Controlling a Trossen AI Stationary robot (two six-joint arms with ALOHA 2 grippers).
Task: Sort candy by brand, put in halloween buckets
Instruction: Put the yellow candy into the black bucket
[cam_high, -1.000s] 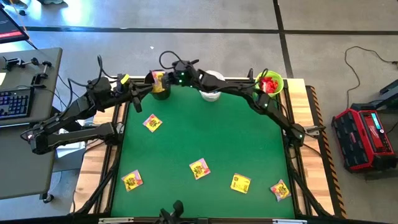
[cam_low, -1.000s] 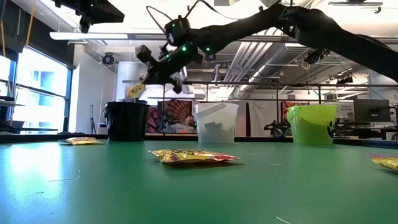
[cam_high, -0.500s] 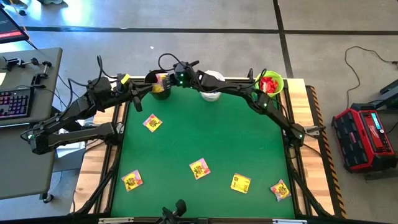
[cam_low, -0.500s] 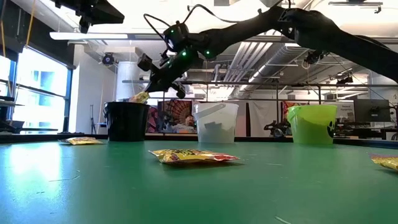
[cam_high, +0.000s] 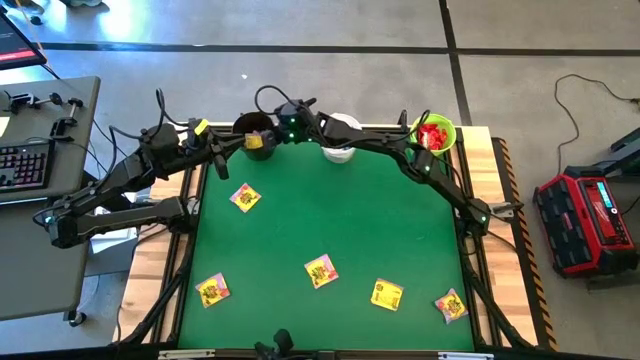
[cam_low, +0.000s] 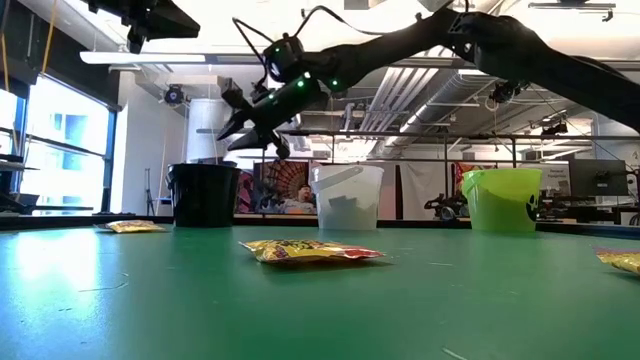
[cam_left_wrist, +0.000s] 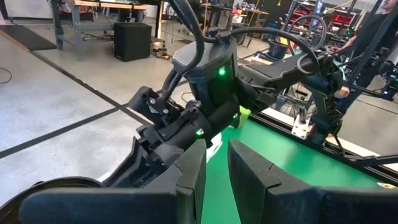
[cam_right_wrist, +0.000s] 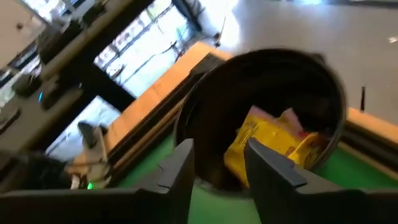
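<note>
Release step: right gripper (cam_low: 243, 135), jaws apart and empty, hovers over the black bucket (cam_high: 254, 135) at the table's far edge, a yellow candy packet (cam_right_wrist: 273, 146) inside; next, fetch another yellow packet (cam_high: 320, 270) mid-table.

The far edge of the table (cam_high: 330, 215) is crowded: the black bucket (cam_high: 254, 137), white bucket (cam_high: 339, 138) and green bucket (cam_high: 435, 133) are lined up there. The black bucket's mouth is covered from above by the right gripper (cam_high: 268, 133), and its left side is flanked by the left gripper (cam_high: 238, 142). The middle is largely open, broken by five scattered yellow packets (cam_high: 320, 270).
</note>
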